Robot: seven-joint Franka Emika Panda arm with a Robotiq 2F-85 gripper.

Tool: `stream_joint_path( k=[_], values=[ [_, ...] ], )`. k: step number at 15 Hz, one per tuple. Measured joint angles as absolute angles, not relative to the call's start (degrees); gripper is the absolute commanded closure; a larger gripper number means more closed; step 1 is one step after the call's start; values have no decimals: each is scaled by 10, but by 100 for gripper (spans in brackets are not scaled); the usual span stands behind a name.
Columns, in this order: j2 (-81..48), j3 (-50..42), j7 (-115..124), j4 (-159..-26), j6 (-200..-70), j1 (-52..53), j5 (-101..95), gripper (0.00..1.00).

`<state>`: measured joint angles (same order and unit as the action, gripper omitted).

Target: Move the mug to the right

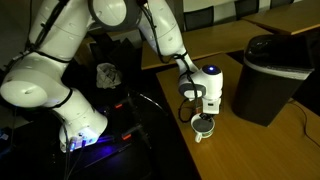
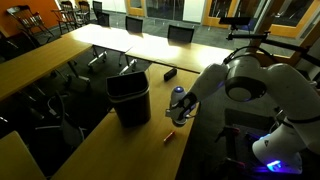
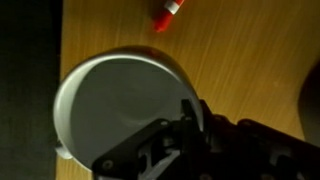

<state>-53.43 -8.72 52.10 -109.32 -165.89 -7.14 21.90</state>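
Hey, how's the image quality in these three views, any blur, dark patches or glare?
Wrist view: reasonably sharp, the mug clear-edged, the gripper dark but distinct. In both exterior views: dim, low-contrast lighting; the bin loses detail in black, and a violet light flares brightly.

Premises: an office or meeting room, dimly lit.

Evidence:
- Long wooden tables (image 2: 110,45) stand in rows and show in both exterior views.
- Black office chairs (image 2: 181,33) line the far table edge. More chairs (image 2: 55,110) are pushed in between the rows.
- Glazed panels (image 2: 170,8) in wood-coloured frames run along the far wall.
- Dark chairs (image 2: 20,20) stand in the far corner.
- 1 black bin (image 2: 130,98) sits on a table.
- 1 white robot arm (image 2: 262,85) stands beside the tables, so the room also serves for robot trials.
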Motion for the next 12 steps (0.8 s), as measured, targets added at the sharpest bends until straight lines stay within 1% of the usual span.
stream_joint_path(
  k=[7, 9, 10, 12],
  values=[
    [-599, -99, 521, -1023, -1645, -69, 219, 97],
    [-607, -104, 521, -1012, -1641, -68, 219, 64],
    [-609, -105, 521, -1008, -1638, -68, 219, 59],
    [-610, -106, 521, -1001, -1631, -68, 219, 43]
  ],
)
